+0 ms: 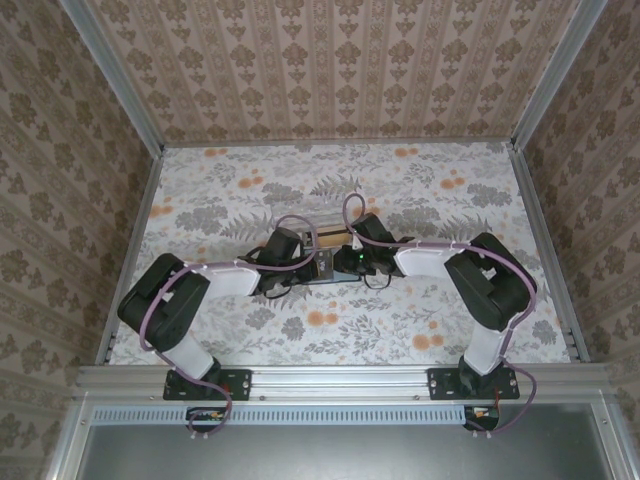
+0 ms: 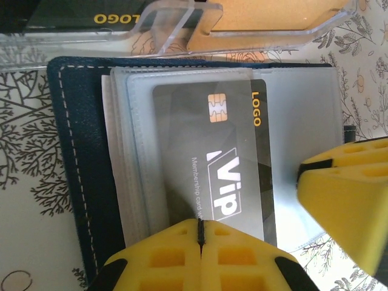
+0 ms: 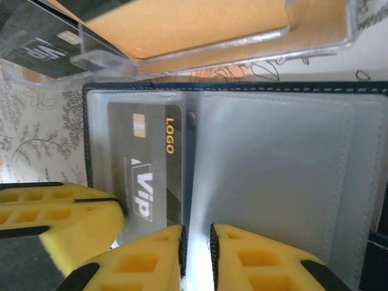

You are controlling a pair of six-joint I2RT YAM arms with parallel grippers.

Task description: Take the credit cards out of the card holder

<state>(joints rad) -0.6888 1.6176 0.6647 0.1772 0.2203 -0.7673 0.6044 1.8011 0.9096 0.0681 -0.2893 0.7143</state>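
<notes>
My left claw [image 2: 200, 239] is pressed together on the near edge of the grey VIP card [image 2: 200, 151], which sits in a clear pocket of the open navy card holder [image 2: 73, 157]. My right claw [image 3: 197, 248], part open, straddles the neighbouring sleeve leaf [image 3: 273, 170] at the holder's near edge. I should draw the card straight out along its pocket while the right steadies the holder on the bench [image 2: 24, 200]. Beyond the holder stands the clear plastic box [image 2: 273, 36].

Table [image 1: 420, 200] with a pale print of grey leaves and orange flowers, clear plastic box [image 2: 176, 27] lying on it at mid-table, walls [image 1: 330, 70] of beige damask paper on three sides, aluminium rail [image 1: 340, 380] along the near edge
</notes>
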